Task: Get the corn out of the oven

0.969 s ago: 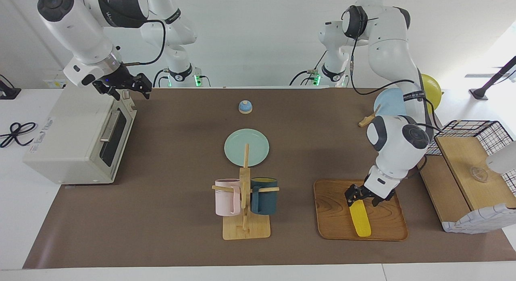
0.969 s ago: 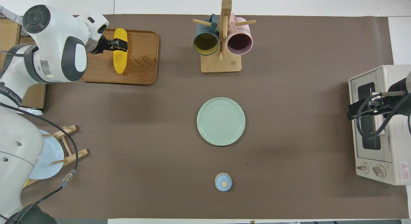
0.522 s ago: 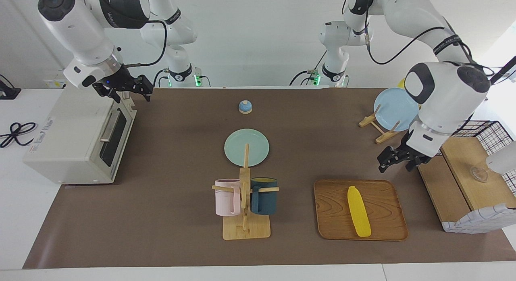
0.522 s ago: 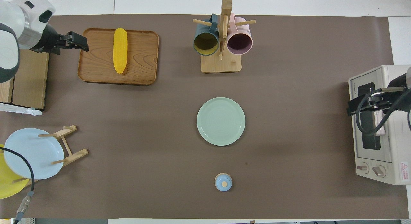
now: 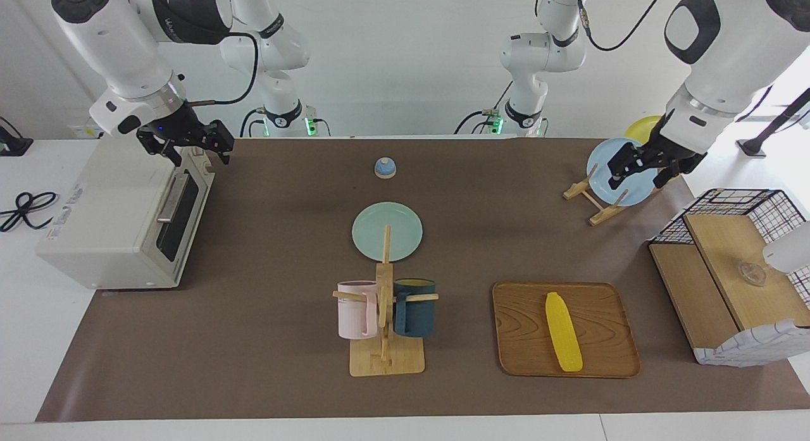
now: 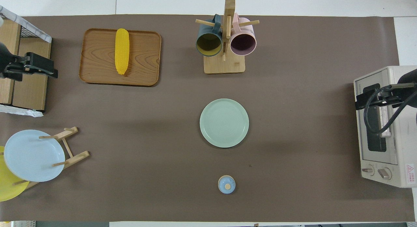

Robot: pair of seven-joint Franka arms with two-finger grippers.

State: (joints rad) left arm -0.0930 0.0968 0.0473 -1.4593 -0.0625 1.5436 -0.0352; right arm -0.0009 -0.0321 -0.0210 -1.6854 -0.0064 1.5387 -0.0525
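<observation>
Surface (image 5: 266, 365): brown mat, all items resting on it. Oven (image 5: 120, 216) stands at the right arm's end, glass door closed. Wooden tray (image 5: 601, 321) lies toward the left arm's end, farther from the robots than the plate stand. Green plate (image 5: 386, 231) sits mid-surface, nearer to the robots than the mug rack (image 5: 385, 327). Corn (image 5: 563, 331) lies flat on the tray, outside the oven, untouched by either arm. Right gripper (image 5: 185, 142) hangs over the oven's top front edge, jaws apart, empty. Left gripper (image 5: 640, 166) hangs raised near the wooden shelf beside the tray, jaws apart, empty, well apart from the corn
</observation>
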